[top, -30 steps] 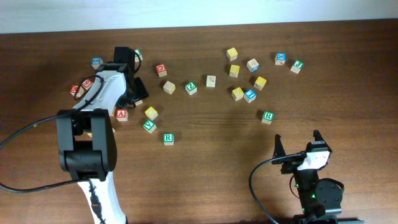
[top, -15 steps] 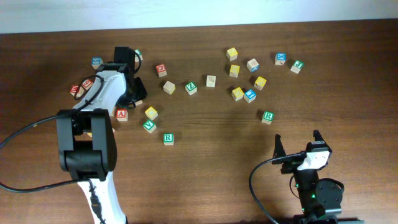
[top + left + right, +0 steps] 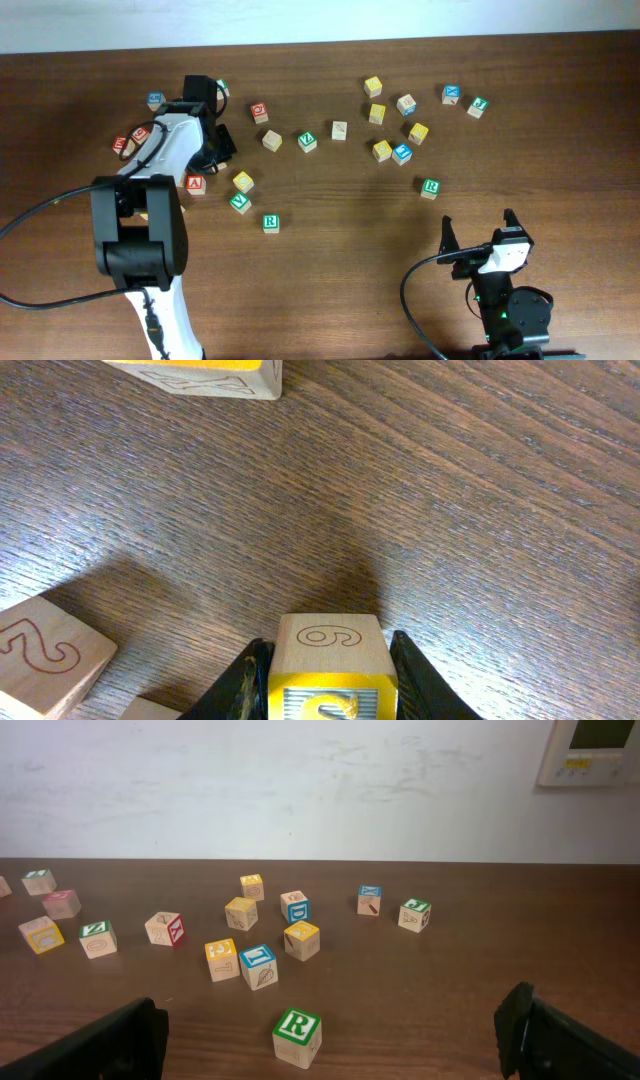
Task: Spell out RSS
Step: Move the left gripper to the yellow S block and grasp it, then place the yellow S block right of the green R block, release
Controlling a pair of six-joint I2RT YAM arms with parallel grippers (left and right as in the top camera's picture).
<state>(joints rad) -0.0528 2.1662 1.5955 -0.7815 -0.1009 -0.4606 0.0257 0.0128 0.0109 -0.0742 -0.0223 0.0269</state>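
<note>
My left gripper [image 3: 222, 150] [image 3: 328, 644] is shut on a wooden cube [image 3: 327, 695] with a yellow face that bears an S-like letter; the cube rests on or just above the table. In the overhead view the arm hides this cube. A green R cube [image 3: 270, 222] lies left of centre. A second green R cube [image 3: 430, 188] [image 3: 297, 1035] lies just ahead of my right gripper [image 3: 478, 232] [image 3: 335, 1018], which is open and empty. Several yellow cubes [image 3: 377, 113] lie at the back right; their letters are too small to read.
A yellow cube [image 3: 243, 181], a green cube [image 3: 240, 203] and a red A cube [image 3: 195, 184] lie near the left arm. Red and blue cubes [image 3: 130, 140] lie to its left. More mixed cubes [image 3: 452, 95] are scattered at the back right. The white wall [image 3: 300, 780] stands behind the table.
</note>
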